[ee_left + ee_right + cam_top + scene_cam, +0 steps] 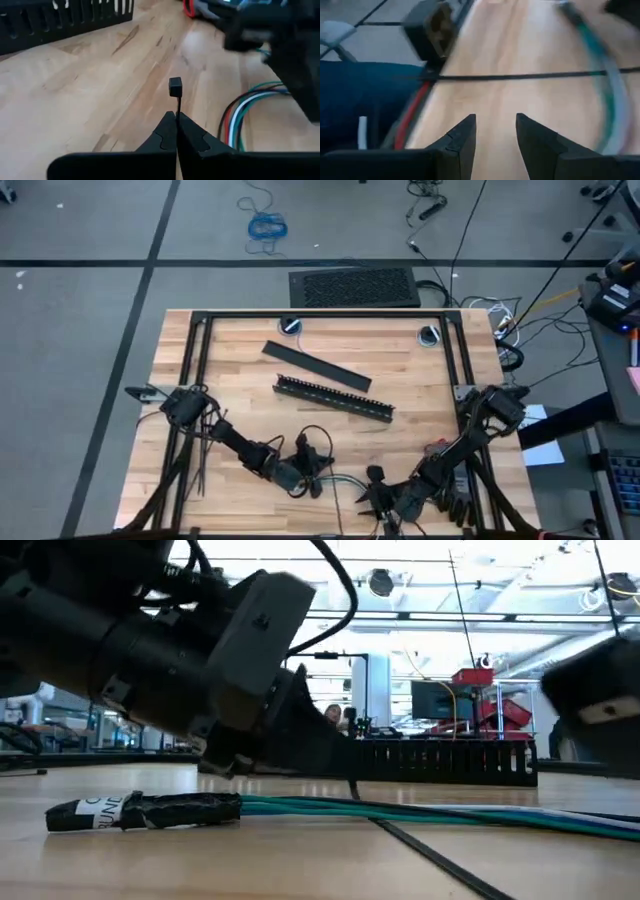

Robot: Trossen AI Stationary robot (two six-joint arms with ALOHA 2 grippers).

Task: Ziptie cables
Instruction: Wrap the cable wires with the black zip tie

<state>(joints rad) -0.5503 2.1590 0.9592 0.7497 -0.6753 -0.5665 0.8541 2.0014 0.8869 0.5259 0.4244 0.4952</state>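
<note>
On the pale wooden tabletop (400, 370), your left claw (177, 131) clenches a thin black plastic ziptie (175, 90); your right claw (495, 131) gapes, released.

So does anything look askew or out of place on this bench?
Mostly tidy. The flat black bar and the black slotted bar lie askew across the wooden table. The left tool is shut on a thin black ziptie; the right tool is open beside the thin green and grey cables.
</note>
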